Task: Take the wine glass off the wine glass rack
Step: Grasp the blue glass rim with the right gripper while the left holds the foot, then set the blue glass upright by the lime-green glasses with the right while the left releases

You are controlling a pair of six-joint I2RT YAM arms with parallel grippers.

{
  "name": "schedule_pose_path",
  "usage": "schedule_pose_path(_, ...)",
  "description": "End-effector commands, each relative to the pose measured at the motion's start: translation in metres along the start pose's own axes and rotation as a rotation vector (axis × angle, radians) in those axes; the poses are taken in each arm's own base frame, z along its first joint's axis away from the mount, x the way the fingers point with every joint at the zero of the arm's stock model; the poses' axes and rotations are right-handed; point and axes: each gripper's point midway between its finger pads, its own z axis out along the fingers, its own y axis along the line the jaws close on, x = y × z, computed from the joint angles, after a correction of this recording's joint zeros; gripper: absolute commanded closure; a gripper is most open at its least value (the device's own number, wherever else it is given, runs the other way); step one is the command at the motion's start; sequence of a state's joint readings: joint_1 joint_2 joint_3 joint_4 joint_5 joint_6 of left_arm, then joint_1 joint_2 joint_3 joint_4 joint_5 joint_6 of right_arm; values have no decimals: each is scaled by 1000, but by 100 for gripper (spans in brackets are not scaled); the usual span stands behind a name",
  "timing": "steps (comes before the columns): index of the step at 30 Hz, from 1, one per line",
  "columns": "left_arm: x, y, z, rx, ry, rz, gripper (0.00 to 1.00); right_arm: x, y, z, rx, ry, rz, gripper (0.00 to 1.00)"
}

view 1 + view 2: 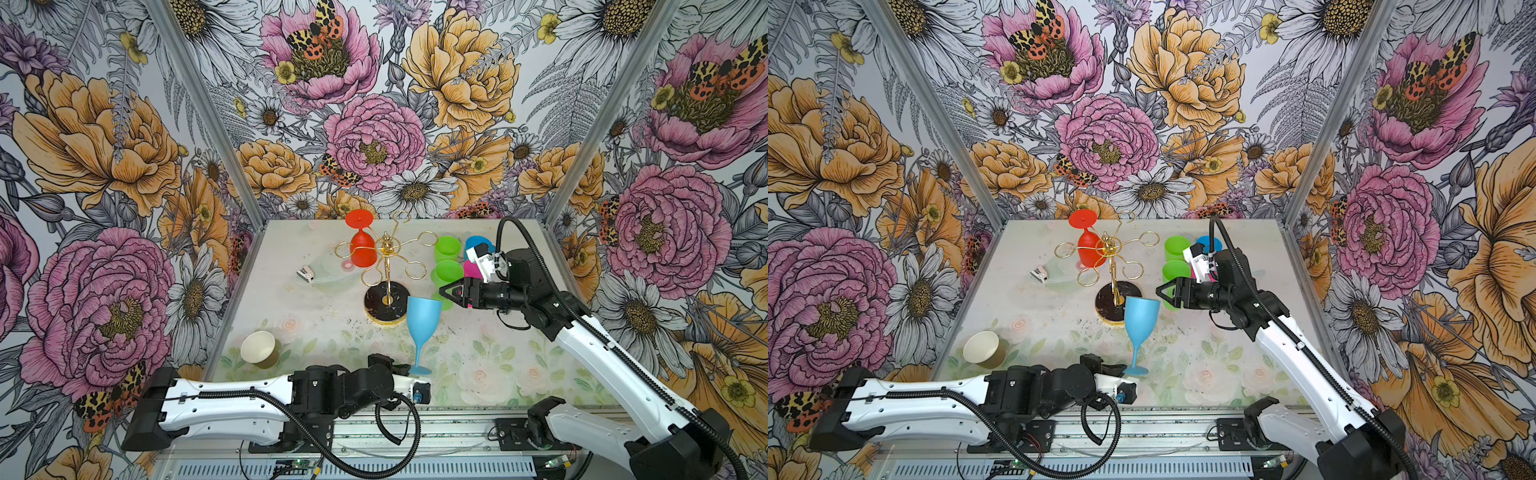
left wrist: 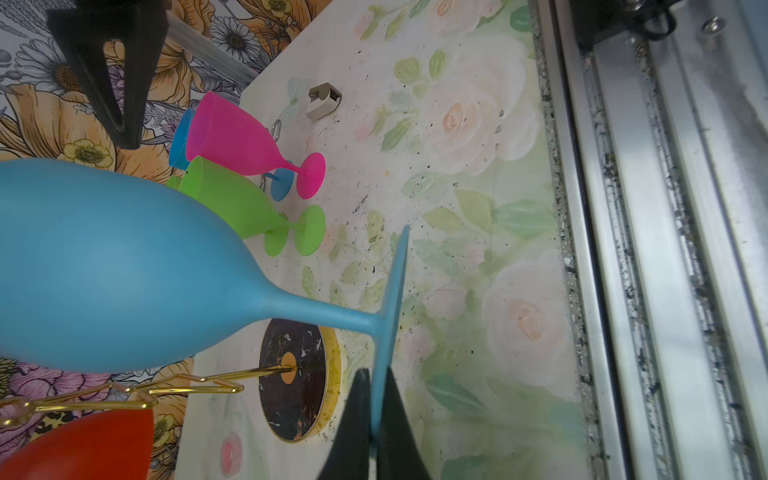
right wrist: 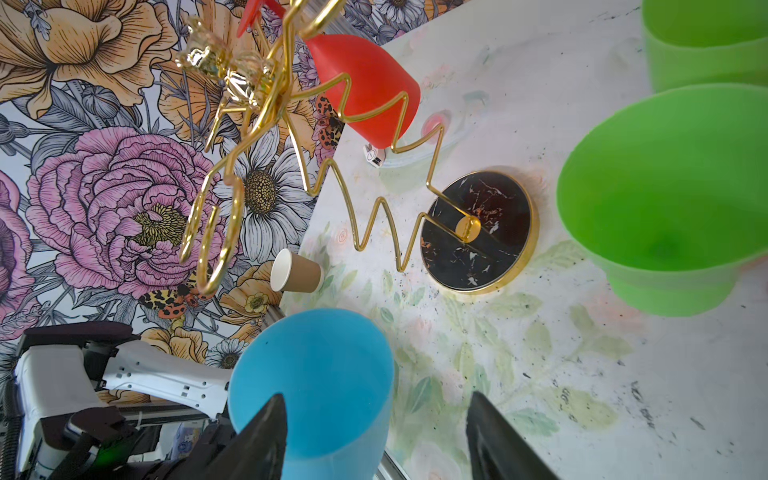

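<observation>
The gold wire wine glass rack [image 1: 386, 249] stands mid-table on its round black base [image 1: 386, 305], also seen in the wrist views [image 2: 297, 382] [image 3: 478, 232]. A red wine glass [image 1: 362, 249] [image 1: 1090, 249] [image 3: 365, 87] hangs upside down from a rear left loop. A blue wine glass [image 1: 422, 320] [image 1: 1140, 318] [image 2: 124, 266] stands upright off the rack, in front of the base. My left gripper [image 1: 406, 369] [image 2: 376, 374] is shut on the rim of its foot. My right gripper [image 1: 444, 293] [image 3: 376, 399] is open just right of the blue bowl, holding nothing.
Two green glasses [image 1: 448, 249] [image 1: 448, 272], another blue glass [image 1: 478, 243] and a pink one [image 1: 471, 268] cluster at the back right behind my right arm. A paper cup [image 1: 259, 349] stands at the front left. A small grey clip [image 1: 305, 274] sits left of the rack.
</observation>
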State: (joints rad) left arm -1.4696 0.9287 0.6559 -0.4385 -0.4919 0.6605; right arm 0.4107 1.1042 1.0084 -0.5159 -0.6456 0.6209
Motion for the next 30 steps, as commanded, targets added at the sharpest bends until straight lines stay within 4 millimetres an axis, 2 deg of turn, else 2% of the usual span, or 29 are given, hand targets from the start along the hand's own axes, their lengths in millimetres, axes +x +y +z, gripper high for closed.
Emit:
schedule_pose_path(1, 11, 11, 5, -109, 79, 133, 100, -10, 17, -5, -52, -5, -24, 33)
schedule_pose_path(6, 18, 17, 9, -188, 142, 221, 100, -17, 22, -3, -55, 19, -25, 48)
schedule_pose_path(16, 24, 34, 9, -360, 217, 377, 100, -7, 11, 0, 12, 87, -20, 52)
schedule_pose_path(30, 37, 36, 8, -391, 294, 495, 100, 2, 18, 10, -8, 155, -38, 63)
